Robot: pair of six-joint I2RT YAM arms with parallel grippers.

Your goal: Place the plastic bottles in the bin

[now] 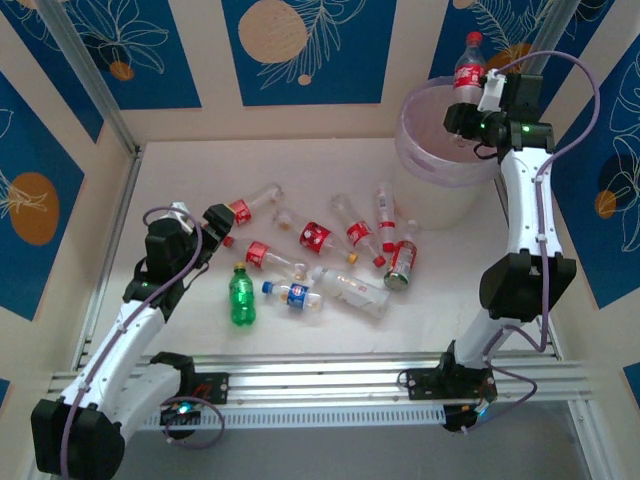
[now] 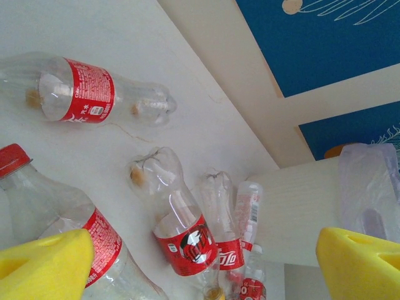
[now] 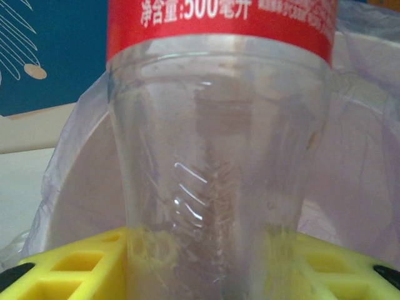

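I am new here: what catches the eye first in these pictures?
The right gripper holds a clear red-labelled plastic bottle cap-up over the large round translucent pale bin at the far right. On the white table lie many small clear bottles and one green bottle, beside the open left gripper.

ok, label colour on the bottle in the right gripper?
Bottle label: red, white print; right wrist view.
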